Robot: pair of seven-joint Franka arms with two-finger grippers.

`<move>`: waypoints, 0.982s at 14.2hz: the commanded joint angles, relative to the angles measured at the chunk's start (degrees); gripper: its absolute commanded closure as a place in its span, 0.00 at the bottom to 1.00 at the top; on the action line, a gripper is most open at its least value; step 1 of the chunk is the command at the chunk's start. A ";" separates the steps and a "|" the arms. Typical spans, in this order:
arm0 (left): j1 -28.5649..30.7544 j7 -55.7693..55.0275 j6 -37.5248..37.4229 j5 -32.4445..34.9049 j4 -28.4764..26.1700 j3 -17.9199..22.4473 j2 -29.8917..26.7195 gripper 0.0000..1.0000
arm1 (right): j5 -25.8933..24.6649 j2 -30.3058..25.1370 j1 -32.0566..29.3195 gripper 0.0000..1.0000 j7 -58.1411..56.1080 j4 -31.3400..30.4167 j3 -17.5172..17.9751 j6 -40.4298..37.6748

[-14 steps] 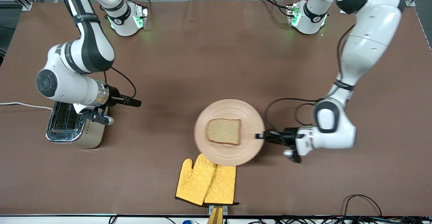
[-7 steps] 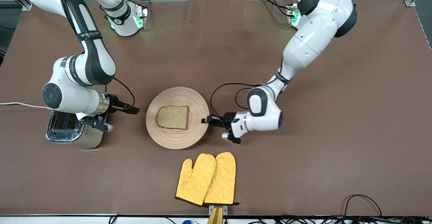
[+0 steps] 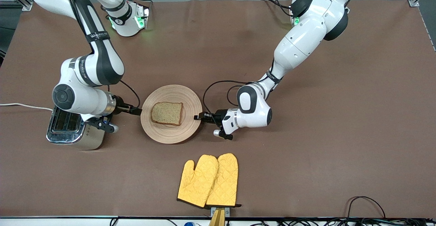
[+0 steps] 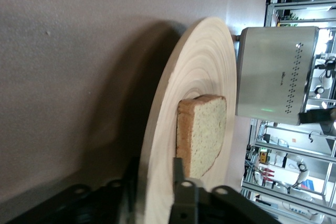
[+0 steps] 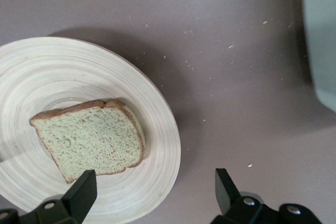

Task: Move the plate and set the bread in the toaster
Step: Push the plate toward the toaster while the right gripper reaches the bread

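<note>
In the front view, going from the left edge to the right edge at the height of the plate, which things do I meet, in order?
Toaster → right hand → plate with the bread on it → left hand.

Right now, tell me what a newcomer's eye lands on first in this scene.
First the round plate mid-table, the bread lying on it, its rim between the left gripper's opening fingers. At the rim toward the right arm's end, the open right gripper hangs beside the toaster. Nearer the front camera lie bright yellow oven mitts.
</note>
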 commanded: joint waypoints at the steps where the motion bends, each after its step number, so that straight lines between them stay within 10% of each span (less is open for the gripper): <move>1: 0.43 -3.22 -0.64 -0.54 0.75 0.26 -0.99 0.00 | -1.19 3.29 1.31 0.14 1.76 0.60 0.03 1.45; 6: 9.11 -7.80 -13.88 9.72 1.01 3.68 -4.33 0.00 | -0.49 6.01 1.67 0.39 2.02 0.78 0.20 2.42; 14: 25.39 -7.28 -29.82 38.25 1.01 3.78 -13.64 0.00 | 0.66 8.13 3.59 0.46 2.82 0.87 0.38 4.36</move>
